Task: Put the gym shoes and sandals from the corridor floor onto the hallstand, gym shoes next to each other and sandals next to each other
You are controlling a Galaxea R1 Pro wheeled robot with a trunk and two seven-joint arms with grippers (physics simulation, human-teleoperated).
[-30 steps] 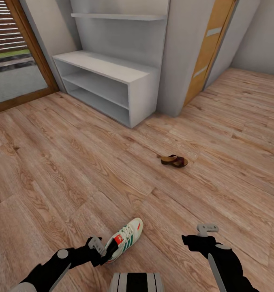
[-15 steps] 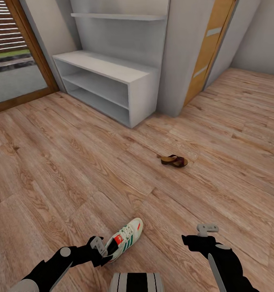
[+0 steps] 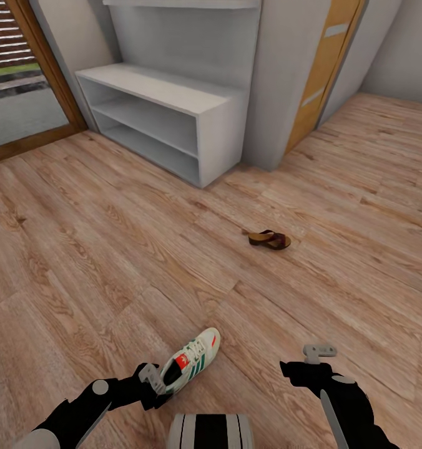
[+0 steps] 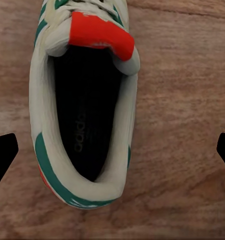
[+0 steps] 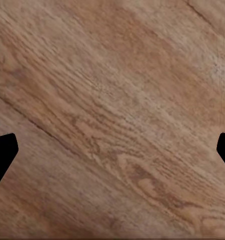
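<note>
One cream-white gym shoe [image 3: 190, 363] with green stripes and a red-orange tongue mark lies on the corridor floor [image 3: 111, 262] just in front of me. My left gripper [image 3: 153, 378] is at its heel end. In the left wrist view the gym shoe [image 4: 85, 115] lies between the spread fingers of my left gripper [image 4: 115, 150], which is open and not touching it. A dark brown sandal [image 3: 270, 239] rests on the floor further ahead to the right. My right gripper [image 3: 318, 352] hovers open over bare planks [image 5: 112, 120]. The pale hallstand [image 3: 167, 106] stands at the back wall.
A grey wall corner [image 3: 279, 81] and a wooden door [image 3: 323, 68] rise to the right of the hallstand. A glazed door with a brown frame [image 3: 42, 68] is at the far left. My trunk [image 3: 210, 431] is at the lower edge.
The whole head view has shifted, so the camera moved: hallstand and sandal sit slightly higher in the picture. The left gripper stays at the shoe's heel; the right arm has not moved.
</note>
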